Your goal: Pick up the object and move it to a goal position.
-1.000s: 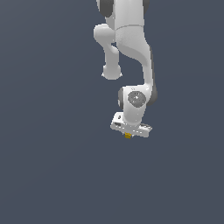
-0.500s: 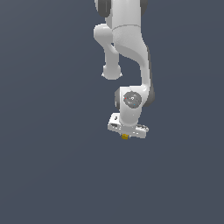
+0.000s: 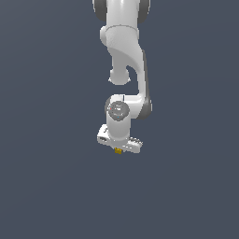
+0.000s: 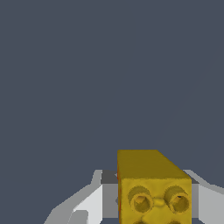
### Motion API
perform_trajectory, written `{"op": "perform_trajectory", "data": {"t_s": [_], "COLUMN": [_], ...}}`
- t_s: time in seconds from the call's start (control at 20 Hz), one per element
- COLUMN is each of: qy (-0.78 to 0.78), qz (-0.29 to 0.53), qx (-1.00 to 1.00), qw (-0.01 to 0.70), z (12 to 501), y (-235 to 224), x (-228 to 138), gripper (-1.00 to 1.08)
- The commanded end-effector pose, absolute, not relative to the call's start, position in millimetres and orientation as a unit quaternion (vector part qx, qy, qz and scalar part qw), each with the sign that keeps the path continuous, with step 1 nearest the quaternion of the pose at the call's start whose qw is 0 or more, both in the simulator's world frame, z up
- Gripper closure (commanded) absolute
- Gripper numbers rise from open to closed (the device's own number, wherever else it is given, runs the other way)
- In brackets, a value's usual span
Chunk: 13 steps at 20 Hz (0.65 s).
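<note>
The object (image 3: 118,151) is a tiny yellow-orange block that shows just under the white gripper (image 3: 119,148) in the exterior view. In the wrist view the object (image 4: 151,186) is a yellow brick with round studs on its near face, held between the white fingers (image 4: 89,199), one on each side of it. The gripper is shut on the object and holds it in the air, with no surface seen touching it. The fingertips are hidden behind the hand in the exterior view.
The white arm (image 3: 125,60) comes down from the top of the exterior view. All around is an even dark grey-blue ground (image 3: 46,186), with no other objects, edges or goal marker in view.
The arm and gripper have moved towards the exterior view's left with the yellow object still held. The hand's height has barely changed.
</note>
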State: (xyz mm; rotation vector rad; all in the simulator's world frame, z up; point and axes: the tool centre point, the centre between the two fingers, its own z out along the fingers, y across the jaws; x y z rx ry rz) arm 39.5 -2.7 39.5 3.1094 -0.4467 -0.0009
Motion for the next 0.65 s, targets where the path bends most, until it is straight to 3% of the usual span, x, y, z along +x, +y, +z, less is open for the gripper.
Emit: {"op": "perform_trajectory", "data": {"t_s": [0.0, 0.6], "qy": [-0.142, -0.142], "qz": [0.000, 0.000], "qx": [0.990, 0.990], "qw": [0.000, 0.000], "z": [43, 48], "y": [-20, -44], "x": [48, 61], "gripper": [1.08, 1.08]}}
